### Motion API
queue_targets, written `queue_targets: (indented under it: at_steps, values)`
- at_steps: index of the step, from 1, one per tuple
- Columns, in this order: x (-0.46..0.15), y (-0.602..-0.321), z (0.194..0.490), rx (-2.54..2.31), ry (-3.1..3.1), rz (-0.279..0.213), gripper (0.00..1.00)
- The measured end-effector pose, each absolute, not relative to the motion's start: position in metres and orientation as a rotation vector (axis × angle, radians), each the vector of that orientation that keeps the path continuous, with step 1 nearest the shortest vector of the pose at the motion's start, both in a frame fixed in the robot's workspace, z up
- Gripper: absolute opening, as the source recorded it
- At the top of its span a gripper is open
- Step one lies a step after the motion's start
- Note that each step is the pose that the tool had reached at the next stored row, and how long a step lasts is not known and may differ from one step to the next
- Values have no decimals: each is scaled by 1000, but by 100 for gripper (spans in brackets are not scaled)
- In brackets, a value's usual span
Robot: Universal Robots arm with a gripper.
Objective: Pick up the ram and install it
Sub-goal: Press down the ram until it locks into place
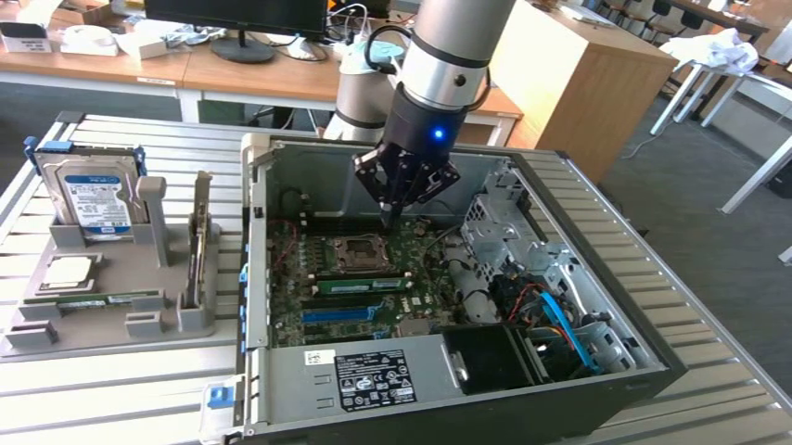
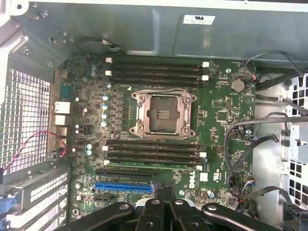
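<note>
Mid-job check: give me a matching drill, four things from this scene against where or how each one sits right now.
Things:
1. hard drive
2. gripper
3. processor socket
4. ram

States:
A. shut, hanging over the motherboard inside the case
B. green, in a slot beside the socket
C. upright in the grey holder, outside the case
D. empty, in the middle of the motherboard

Pairs: 1-C, 2-A, 3-D, 4-B
</note>
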State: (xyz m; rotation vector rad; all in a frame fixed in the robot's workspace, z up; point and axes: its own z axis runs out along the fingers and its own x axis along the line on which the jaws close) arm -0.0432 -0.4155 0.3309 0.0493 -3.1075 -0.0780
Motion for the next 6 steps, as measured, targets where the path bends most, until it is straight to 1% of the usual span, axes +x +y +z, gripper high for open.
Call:
queue_targets:
  at_steps: [6]
  values:
    - [-43,-416,331,49,-3107,-78,10]
